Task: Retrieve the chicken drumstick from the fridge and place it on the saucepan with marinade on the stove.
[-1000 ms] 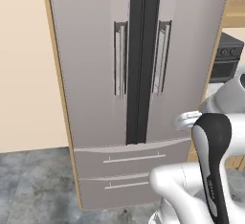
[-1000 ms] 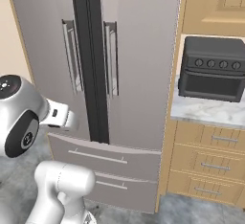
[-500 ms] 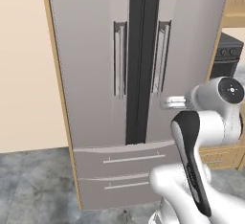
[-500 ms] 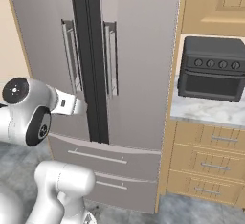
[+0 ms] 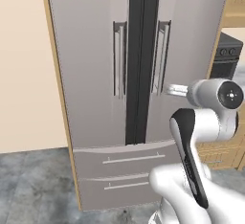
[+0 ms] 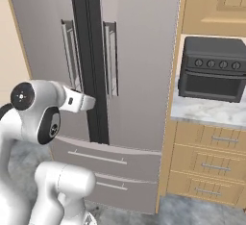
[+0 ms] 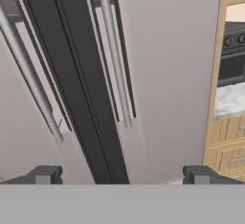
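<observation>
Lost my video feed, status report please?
Gripper open, empty, facing fridge. Both doors shut, drumstick unseen. Right door handle ahead.

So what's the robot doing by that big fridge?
The white robot arm is reaching toward the grey fridge, whose doors are both closed. Its hand is open and empty, pointed at the right door's handle, close to it but not touching. Nothing has been taken out. Beside the fridge, a small black oven sits on a marble counter.
</observation>
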